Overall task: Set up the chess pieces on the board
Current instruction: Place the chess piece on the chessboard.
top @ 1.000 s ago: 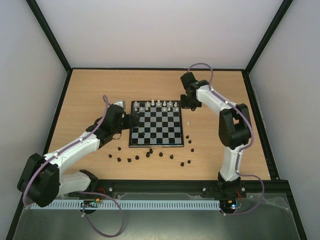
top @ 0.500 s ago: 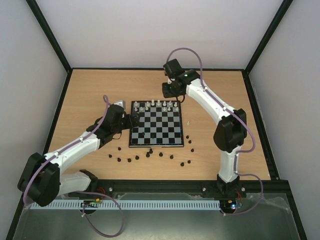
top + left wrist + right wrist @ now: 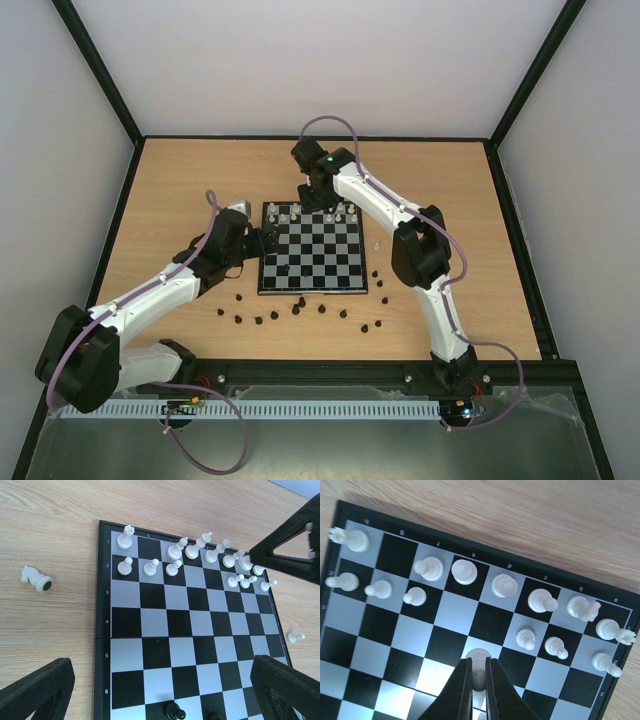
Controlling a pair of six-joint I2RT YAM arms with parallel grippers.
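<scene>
**While white is nearly set, black has barely begun**

Left of the board point(image 3: 320, 250), a white knight point(image 3: 35, 578) lies on its side on the counter point(image 3: 180, 180). Its square beside the corner rook point(image 3: 124, 537) is bare. The left gripper point(image 3: 160, 680) hovers at the board's left edge, its fingers wide apart and empty. Seven back-row white pieces point(image 3: 464, 571) and six standing pawns point(image 3: 382, 589) are in place, with two gaps in the middle of the pawn row. Over those gaps the right gripper point(image 3: 478, 680) is clamped on a held pawn point(image 3: 478, 656). A loose pawn point(image 3: 376, 243) stands on the counter just right of the board. Only two black men point(image 3: 175, 712) appear to be on the near rows. The scattered black pieces point(image 3: 322, 308) lie along the near and right edges, so I judge roughly half the task undone.
</scene>
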